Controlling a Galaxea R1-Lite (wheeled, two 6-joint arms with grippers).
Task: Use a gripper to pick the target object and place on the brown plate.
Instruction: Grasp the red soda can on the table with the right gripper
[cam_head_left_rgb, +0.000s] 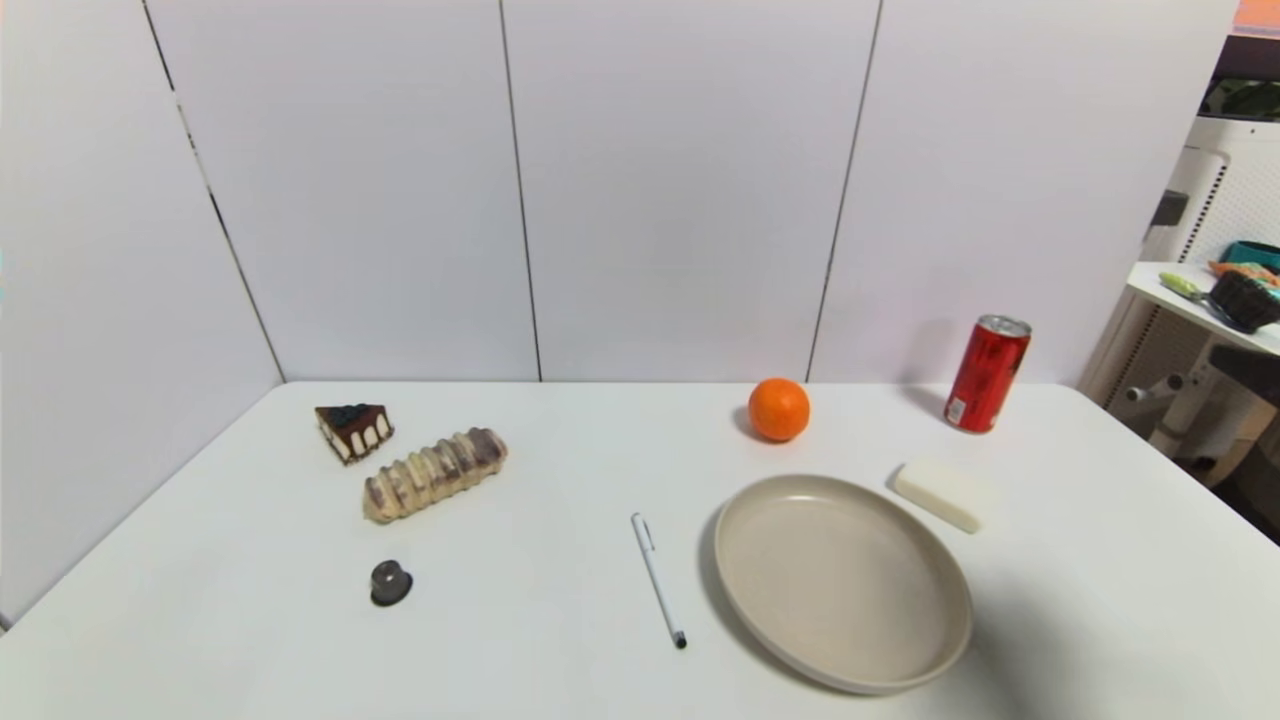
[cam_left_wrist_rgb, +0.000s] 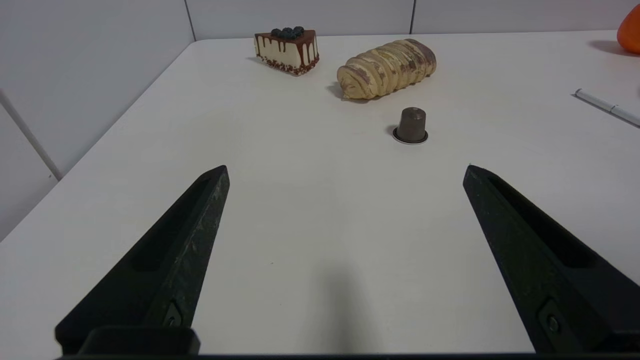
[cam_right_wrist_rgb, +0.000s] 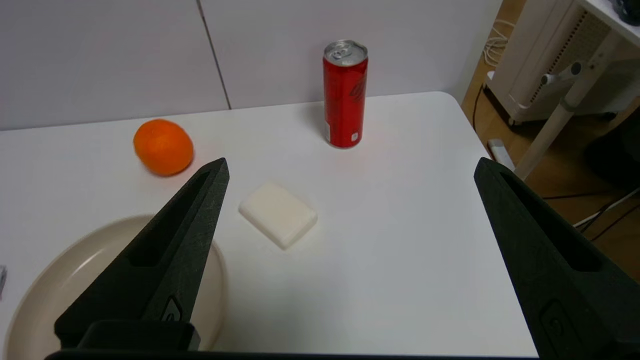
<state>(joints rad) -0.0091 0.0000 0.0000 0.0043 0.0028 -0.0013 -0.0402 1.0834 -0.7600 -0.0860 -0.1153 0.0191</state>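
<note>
The slim red can (cam_head_left_rgb: 987, 373) with a silver top stands upright at the back right of the white table; it also shows in the right wrist view (cam_right_wrist_rgb: 345, 95). The beige plate (cam_head_left_rgb: 930, 560) lies empty at the front right, and its rim shows in the right wrist view (cam_right_wrist_rgb: 50, 265). My right gripper (cam_right_wrist_rgb: 350, 170) is open and empty, above the table near the plate, well short of the can. My left gripper (cam_left_wrist_rgb: 346, 172) is open and empty over the front left of the table. Neither gripper shows in the head view.
An orange (cam_head_left_rgb: 778, 409) sits behind the plate and a white block (cam_head_left_rgb: 945, 492) lies between plate and can. A pen (cam_head_left_rgb: 657, 578), a dark capsule (cam_head_left_rgb: 390, 582), a bread roll (cam_head_left_rgb: 434, 473) and a cake slice (cam_head_left_rgb: 353, 430) lie to the left. The table's right edge (cam_right_wrist_rgb: 480, 150) is close to the can.
</note>
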